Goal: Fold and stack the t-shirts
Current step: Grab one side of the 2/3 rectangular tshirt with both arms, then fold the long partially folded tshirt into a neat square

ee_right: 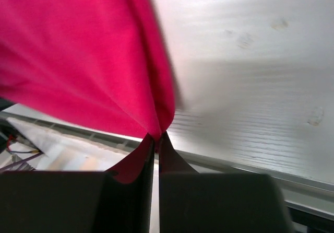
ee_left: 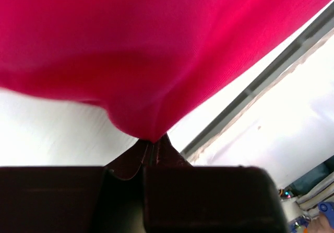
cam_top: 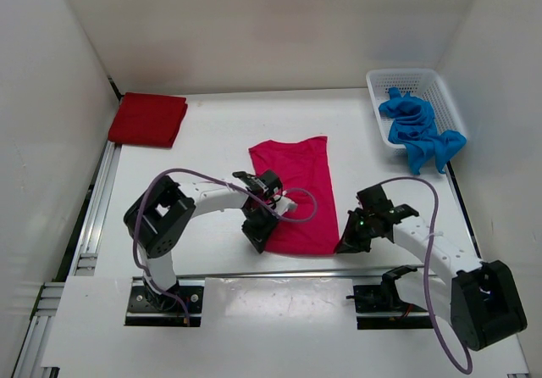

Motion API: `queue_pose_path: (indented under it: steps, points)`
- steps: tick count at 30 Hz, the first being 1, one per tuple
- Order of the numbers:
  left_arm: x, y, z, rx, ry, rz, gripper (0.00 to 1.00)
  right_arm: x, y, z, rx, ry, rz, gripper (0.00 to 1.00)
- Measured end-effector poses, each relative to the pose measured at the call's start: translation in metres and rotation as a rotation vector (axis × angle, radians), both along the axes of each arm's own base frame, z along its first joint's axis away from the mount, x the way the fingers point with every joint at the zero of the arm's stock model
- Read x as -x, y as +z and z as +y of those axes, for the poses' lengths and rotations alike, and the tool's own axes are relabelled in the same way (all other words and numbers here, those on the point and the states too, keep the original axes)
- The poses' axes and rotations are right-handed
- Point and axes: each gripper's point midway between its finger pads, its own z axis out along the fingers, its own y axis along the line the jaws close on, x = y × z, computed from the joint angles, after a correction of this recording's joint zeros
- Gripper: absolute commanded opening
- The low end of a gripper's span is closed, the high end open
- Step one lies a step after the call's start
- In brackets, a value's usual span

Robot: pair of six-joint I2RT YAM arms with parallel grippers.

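A: Where is the magenta-pink t-shirt found?
B: It is spread flat in the middle of the white table, a smooth, soft oblong. Its near corners are pinched by the left gripper and the right gripper (both clamped tight on fine-knit cloth).
A: And the others?
B: The dark red t-shirt is folded square at the far left. The bright blue t-shirt is crumpled in the white mesh basket.

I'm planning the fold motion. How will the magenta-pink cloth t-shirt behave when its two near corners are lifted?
Probably floppy: the magenta-pink cloth t-shirt puckers into a peak where the left fingers pinch it and hangs in folds from the right fingers. Likely light, as small corner pinches gather it. The span between the corners would probably sag.
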Motion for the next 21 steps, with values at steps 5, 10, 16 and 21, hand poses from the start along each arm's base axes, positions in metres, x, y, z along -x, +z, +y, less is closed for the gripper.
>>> queue_pose_path:
  steps: [5, 10, 16, 21]
  points:
    - [0.007, 0.004, 0.023, -0.112, -0.009, 0.000, 0.10, -0.012, 0.031, 0.007, -0.042, 0.024, -0.087, 0.00]
    - [-0.005, 0.027, 0.030, -0.195, -0.012, -0.046, 0.10, -0.029, 0.081, 0.015, -0.082, 0.058, -0.201, 0.00]
    - [-0.069, 0.084, 0.033, -0.203, 0.094, -0.214, 0.10, -0.075, 0.139, 0.029, -0.080, 0.100, -0.324, 0.00]
    - [-0.122, 0.117, 0.043, -0.201, 0.206, -0.317, 0.10, -0.117, 0.138, 0.038, -0.022, 0.137, -0.299, 0.00]
